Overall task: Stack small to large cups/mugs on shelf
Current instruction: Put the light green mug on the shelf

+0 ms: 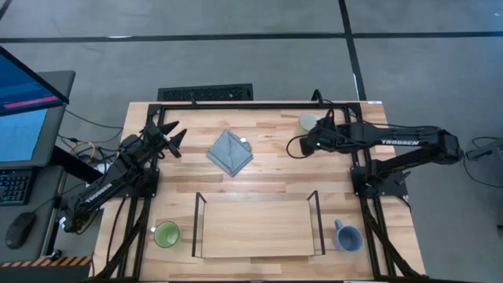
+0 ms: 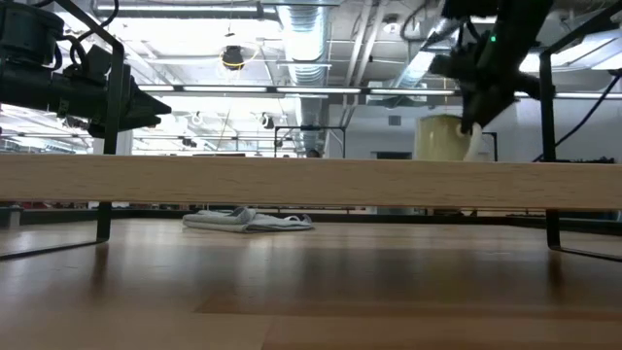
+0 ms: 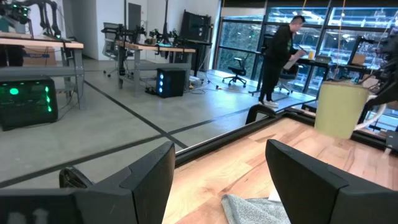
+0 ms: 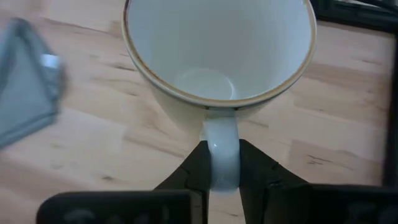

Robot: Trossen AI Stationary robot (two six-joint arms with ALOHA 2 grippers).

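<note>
Carrying cream mug (image 4: 217, 56) by its handle, lifted clear of tabletop (image 1: 267, 185), far side from shelf (image 1: 255, 228).
R gripper (image 4: 222, 163) is pinching the handle; L gripper (image 3: 217, 168) is waiting wide open, empty, beyond shelf's left end. Green mug (image 1: 167, 234) and blue-grey mug (image 1: 346, 237) are flanking shelf ends. Next: bringing cream mug to shelf board, lowering level.
</note>
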